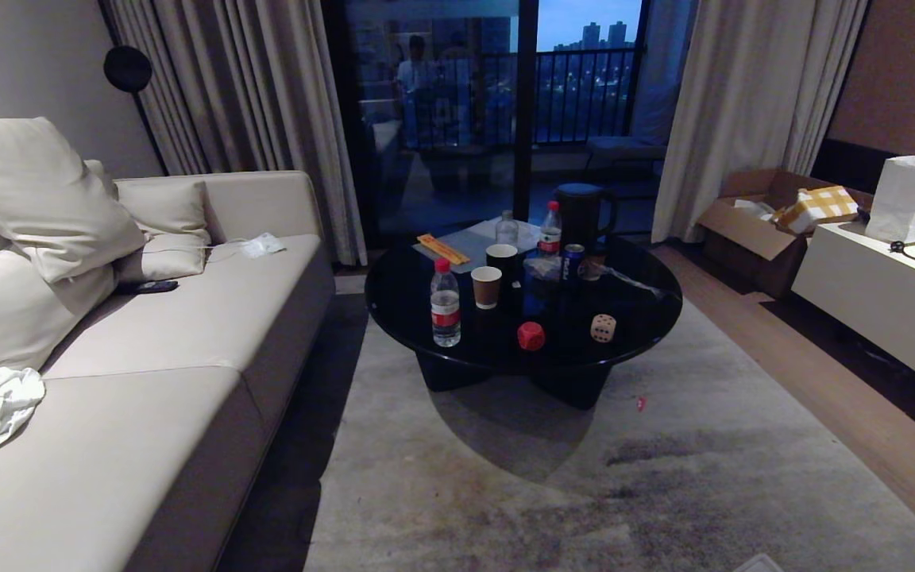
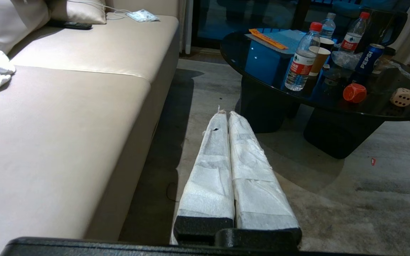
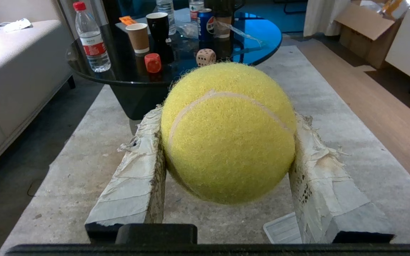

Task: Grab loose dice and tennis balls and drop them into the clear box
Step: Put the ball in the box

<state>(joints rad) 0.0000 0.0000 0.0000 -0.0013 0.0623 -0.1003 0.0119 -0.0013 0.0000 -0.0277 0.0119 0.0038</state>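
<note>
Beyond the grey rug (image 1: 584,477), red die (image 1: 530,335) and beige die (image 1: 603,327) sit on the black worktop (image 1: 648,318): hard, light, best gripped on flat faces. Right claw (image 3: 226,142) pinches the springy tennis ball (image 3: 228,131); left claw (image 2: 226,117) is pressed together.
</note>
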